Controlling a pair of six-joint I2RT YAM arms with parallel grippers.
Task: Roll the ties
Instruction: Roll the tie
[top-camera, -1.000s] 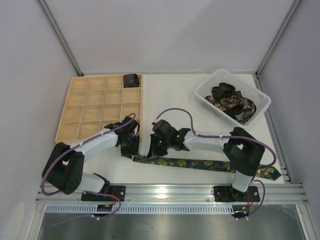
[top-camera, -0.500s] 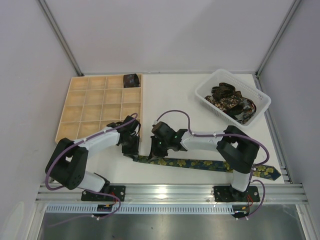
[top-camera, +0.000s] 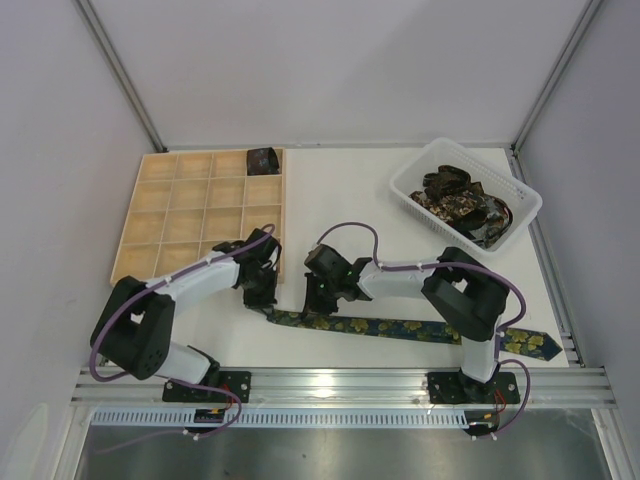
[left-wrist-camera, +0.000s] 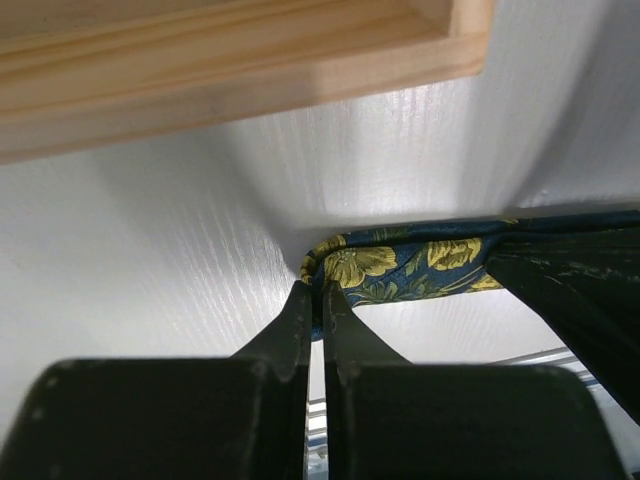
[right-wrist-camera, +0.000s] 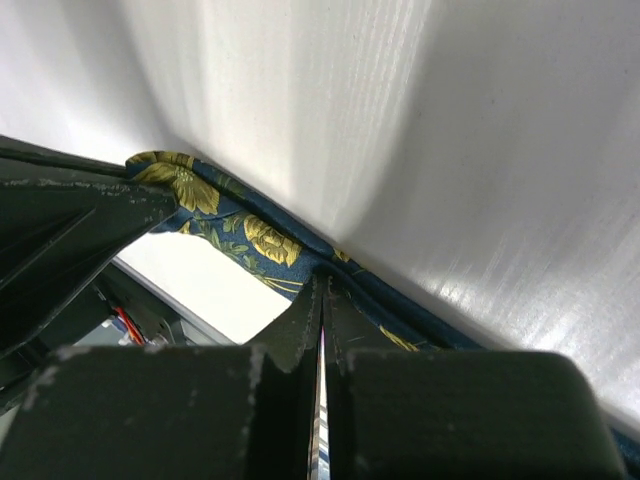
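closing over the past second, the left gripper (left-wrist-camera: 318, 300) goes from half-open jaws to a tight pinch on the narrow tip of the long navy fabric necktie with yellow-green flowers (left-wrist-camera: 400, 265). the tip bunches into a small fold at its fingertips. the right arm has drawn its elbow toward the left, and the necktie's wide end has stayed by the tabletop's near right corner.

the right gripper (right-wrist-camera: 322, 285) has its jaws shut on the same necktie, just beside the left gripper, with a short span of cloth lifted between the two. seen from above, the necktie lies stretched along the near edge of the white tabletop (top-camera: 340, 190), running rightward from the grippers toward the near right corner.

with both ends of that short span now held, the roll appears ready to begin at the narrow end, though no turn of cloth is formed yet.

one small rolled dark tie (top-camera: 263, 160) sits in the far right compartment of the pale wooden grid tray (top-camera: 125, 230) at the far left corner. several dark patterned ties (top-camera: 460, 205) wait, unrolled, in the white plastic slotted basket (top-camera: 520, 195) at the far right corner.
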